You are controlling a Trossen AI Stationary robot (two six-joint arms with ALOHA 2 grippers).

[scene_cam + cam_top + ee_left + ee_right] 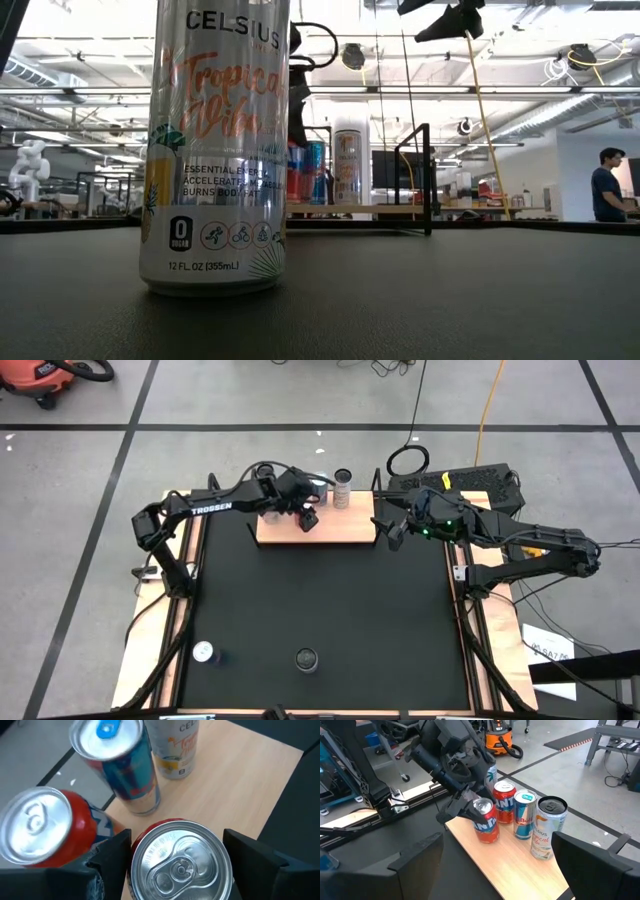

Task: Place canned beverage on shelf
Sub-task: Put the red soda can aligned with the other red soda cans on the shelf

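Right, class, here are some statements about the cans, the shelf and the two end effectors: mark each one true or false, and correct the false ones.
1. The left end effector has its fingers on either side of a red can standing on the shelf. True.
2. The shelf holds only one can. False: besides the red can, a second red can, a blue can and a pale can stand on it.
3. Two cans remain on the black mat near its front edge. True: one and another.
4. The right end effector grips the pale can. False: it is empty, beside the shelf's end.
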